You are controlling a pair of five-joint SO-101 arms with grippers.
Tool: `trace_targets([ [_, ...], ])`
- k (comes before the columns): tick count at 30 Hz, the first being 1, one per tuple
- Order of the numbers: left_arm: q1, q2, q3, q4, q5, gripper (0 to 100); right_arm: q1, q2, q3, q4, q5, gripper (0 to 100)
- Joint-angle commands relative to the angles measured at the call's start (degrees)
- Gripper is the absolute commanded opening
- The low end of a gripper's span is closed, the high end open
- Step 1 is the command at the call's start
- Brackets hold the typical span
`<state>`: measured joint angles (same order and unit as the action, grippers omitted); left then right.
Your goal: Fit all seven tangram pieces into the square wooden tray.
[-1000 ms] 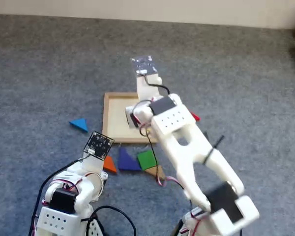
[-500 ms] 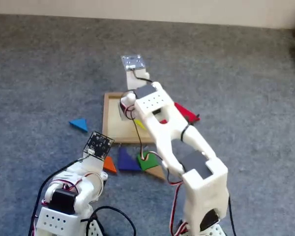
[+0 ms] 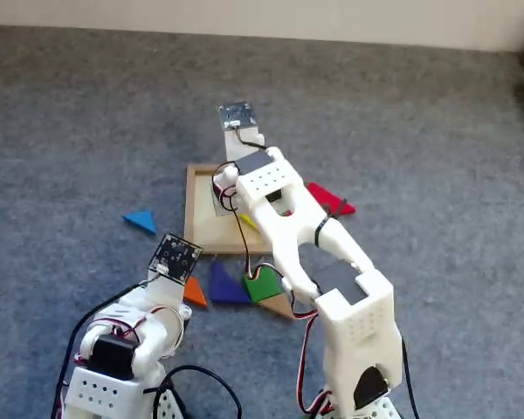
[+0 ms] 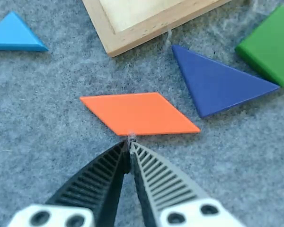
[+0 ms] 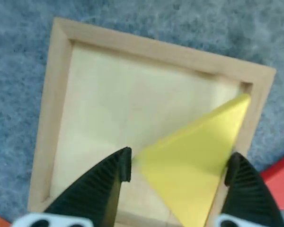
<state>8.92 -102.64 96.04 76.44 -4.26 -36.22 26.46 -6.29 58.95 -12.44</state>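
The square wooden tray (image 5: pixel 59 94) lies under my right gripper (image 5: pixel 180 163), which is shut on the yellow triangle (image 5: pixel 194 156), held just above the tray floor with one tip over the rim. From above, the right arm (image 3: pixel 279 209) covers much of the tray (image 3: pixel 195 205). My left gripper (image 4: pixel 130 144) is shut and holds nothing, its tips at the edge of the orange parallelogram (image 4: pixel 139 113). Beside it lie the dark blue triangle (image 4: pixel 217 80) and green square (image 4: pixel 270 45). A light blue triangle (image 3: pixel 141 221) sits left of the tray and a red triangle (image 3: pixel 332 199) to its right.
A tan triangle (image 3: pixel 279 305) lies by the green square (image 3: pixel 264 284), partly under the right arm. The left arm (image 3: pixel 131 336) stands at the front left. Grey carpet stretches open to the left and far side of the tray.
The right arm has swung left over the tray, which uncovers the red triangle. The left arm and the loose pieces have not moved.
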Motion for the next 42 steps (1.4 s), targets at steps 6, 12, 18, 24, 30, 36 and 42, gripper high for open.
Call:
trace_targets([
  [6,0.8,-2.6,1.2,0.0,0.4,1,1.7,-1.9,-4.1,2.9,-0.1,30.7],
  [12,0.8,-2.6,1.2,0.0,0.4,1,1.7,-7.3,-4.1,7.3,0.0,30.7],
  [18,0.8,-2.6,1.2,0.0,0.4,1,3.6,-18.2,-3.3,12.7,0.0,30.7],
  [24,0.8,-2.6,1.2,0.0,0.4,1,6.8,-29.8,5.4,16.2,0.2,30.7],
  [30,0.8,-2.6,1.2,0.0,0.4,1,8.4,-44.1,20.9,15.8,4.4,30.7],
  [36,0.8,-2.6,1.2,0.0,0.4,1,13.0,-58.5,33.2,15.8,5.0,30.7],
  [42,0.8,-2.6,1.2,0.0,0.4,1,16.8,-71.0,45.5,15.8,11.5,30.7],
])
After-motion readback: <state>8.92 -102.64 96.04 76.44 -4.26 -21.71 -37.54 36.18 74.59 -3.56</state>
